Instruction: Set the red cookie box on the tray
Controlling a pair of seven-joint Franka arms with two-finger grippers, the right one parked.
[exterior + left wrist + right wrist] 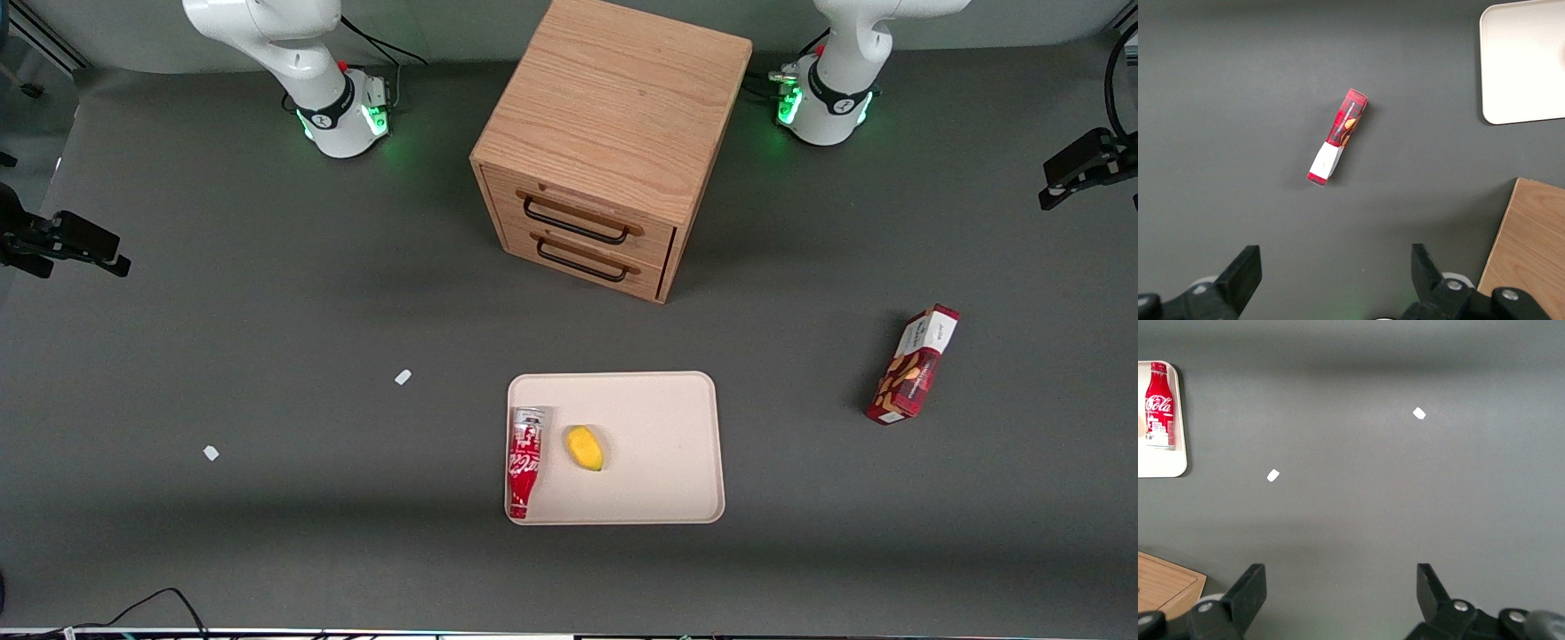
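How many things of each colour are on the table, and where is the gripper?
Red: 2, the cookie box and the soda bottle
Yellow: 1, the fruit
Beige: 1, the tray
Wooden brown: 1, the drawer cabinet
White: 2 scraps
Total: 7
The gripper is open, above the box.
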